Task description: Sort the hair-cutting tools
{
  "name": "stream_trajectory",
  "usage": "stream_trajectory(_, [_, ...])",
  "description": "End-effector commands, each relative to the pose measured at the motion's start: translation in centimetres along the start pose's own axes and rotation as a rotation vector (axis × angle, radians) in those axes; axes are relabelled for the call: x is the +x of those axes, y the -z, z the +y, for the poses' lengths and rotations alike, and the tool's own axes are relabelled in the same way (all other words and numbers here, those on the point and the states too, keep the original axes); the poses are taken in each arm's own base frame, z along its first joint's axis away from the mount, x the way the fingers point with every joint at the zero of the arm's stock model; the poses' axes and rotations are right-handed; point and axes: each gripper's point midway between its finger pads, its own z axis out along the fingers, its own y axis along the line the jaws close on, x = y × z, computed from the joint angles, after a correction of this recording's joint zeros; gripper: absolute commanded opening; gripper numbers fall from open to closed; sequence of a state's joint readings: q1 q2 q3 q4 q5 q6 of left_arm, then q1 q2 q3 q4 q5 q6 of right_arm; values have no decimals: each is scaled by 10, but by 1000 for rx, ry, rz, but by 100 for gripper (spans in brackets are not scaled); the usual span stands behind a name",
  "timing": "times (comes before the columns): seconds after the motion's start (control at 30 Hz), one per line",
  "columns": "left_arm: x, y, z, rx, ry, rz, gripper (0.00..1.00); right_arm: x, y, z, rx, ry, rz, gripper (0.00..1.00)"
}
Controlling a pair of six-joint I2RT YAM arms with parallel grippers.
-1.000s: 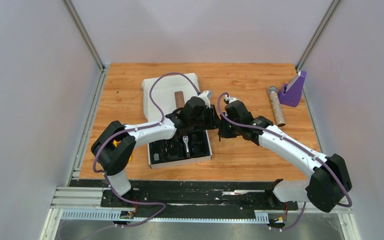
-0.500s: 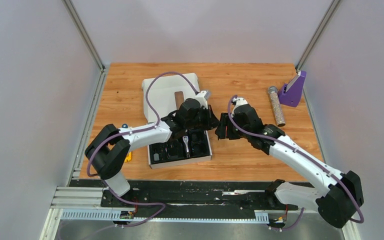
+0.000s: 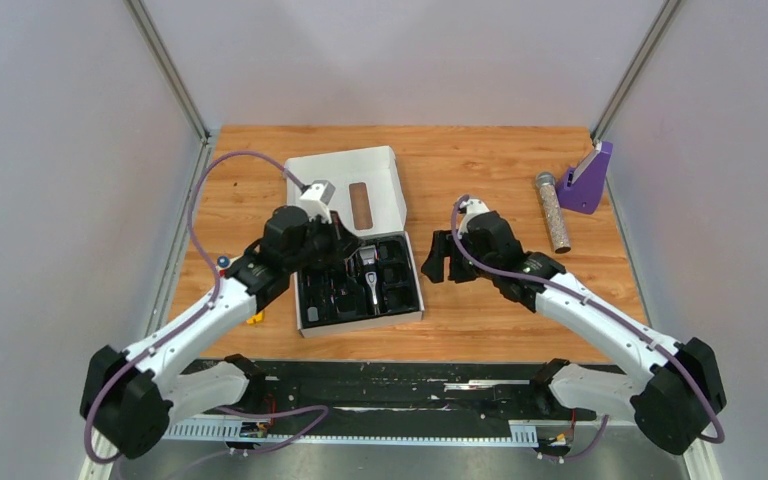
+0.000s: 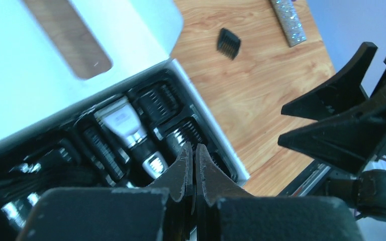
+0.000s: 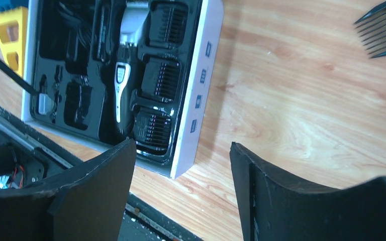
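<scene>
The wooden table (image 3: 520,160) carries everything. The biggest thing on it is the white box (image 3: 360,325), its lid (image 3: 345,175) folded back flat on the far side and its black tray facing up.

The left gripper (image 3: 348,246) hangs over the tray with its jaws clenched tip to tip; the pictures show nothing pinched between them. The right gripper (image 3: 434,258) sits just beside the box's right wall, over bare wood, with its jaws released and spread wide around nothing.

The clipper (image 3: 370,272) lies in the middle slot of the tray, silver blade head toward the lid. In the left wrist view it is just to the left of the shut fingertips (image 4: 185,168). In the right wrist view it is ahead and left of the open jaws.

A glittery silver cylinder (image 3: 554,212) lies well to the right of the right jaws.

Three black comb guards (image 5: 162,76) fill the tray slots between the clipper and the box wall. One loose comb guard (image 5: 384,27) lies on the wood, ahead and right of the right jaws and apart from the box.

A yellow plastic piece (image 5: 10,30) sits beyond the box's left side.
</scene>
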State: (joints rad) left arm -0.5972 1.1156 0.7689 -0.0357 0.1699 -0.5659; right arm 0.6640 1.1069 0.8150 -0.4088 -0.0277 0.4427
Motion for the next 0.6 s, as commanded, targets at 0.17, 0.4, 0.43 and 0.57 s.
stream_trajectory(0.17, [21, 48, 42, -59, -24, 7, 0, -3, -11, 32, -161, 12, 40, 68])
stream_trajectory(0.4, [39, 58, 68, -135, 35, 47, 0, 3, -10, 32, -173, 16, 46, 68])
stream_trajectory(0.43, [42, 58, 70, -137, 43, 55, 0, 3, -10, 32, -175, 16, 47, 68])
stream_trajectory(0.57, [52, 57, 77, -164, 58, 85, 0, 5, -11, 33, -184, 18, 53, 68])
